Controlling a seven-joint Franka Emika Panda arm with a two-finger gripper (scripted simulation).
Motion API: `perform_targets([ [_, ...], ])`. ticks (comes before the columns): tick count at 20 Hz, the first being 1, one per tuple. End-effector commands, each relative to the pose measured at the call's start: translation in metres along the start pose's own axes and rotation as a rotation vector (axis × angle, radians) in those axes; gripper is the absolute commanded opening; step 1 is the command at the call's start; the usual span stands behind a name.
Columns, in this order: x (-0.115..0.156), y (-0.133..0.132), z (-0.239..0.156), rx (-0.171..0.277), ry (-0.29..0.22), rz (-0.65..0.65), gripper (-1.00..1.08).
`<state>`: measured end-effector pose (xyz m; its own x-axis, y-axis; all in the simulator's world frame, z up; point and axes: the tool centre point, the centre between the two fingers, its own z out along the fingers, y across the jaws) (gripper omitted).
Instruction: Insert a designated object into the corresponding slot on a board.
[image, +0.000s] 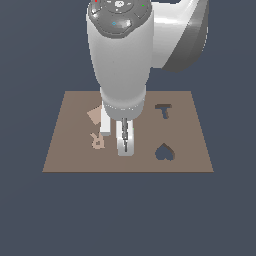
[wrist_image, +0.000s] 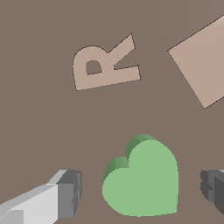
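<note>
Pincer (image: 125, 145) over board (image: 75, 155), heart slot (image: 164, 152) nearby

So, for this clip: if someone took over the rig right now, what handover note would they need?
Gripper: open, fingers either side of the green heart, with gaps showing; nothing held.
Green heart: flat on the board, near the tan R-shaped piece and tan square. In the exterior view the arm hides it.
Heart slot: empty, toward the exterior view's right, below the T-shaped cutout.
Done: gripper lined up around the heart.
Left: close, lift, carry to the slot, insert.
</note>
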<state>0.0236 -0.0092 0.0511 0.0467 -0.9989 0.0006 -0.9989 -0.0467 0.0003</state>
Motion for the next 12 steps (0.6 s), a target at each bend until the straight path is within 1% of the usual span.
perform_targets([
  [1, 0.0, 0.0, 0.001, 0.0, 0.0, 0.015, 1.0],
  [8, 0.0, 0.0, 0.003, 0.0, -0.001, 0.015, 1.0],
  [12, 0.0, 0.0, 0.015, 0.0, -0.001, 0.015, 1.0],
])
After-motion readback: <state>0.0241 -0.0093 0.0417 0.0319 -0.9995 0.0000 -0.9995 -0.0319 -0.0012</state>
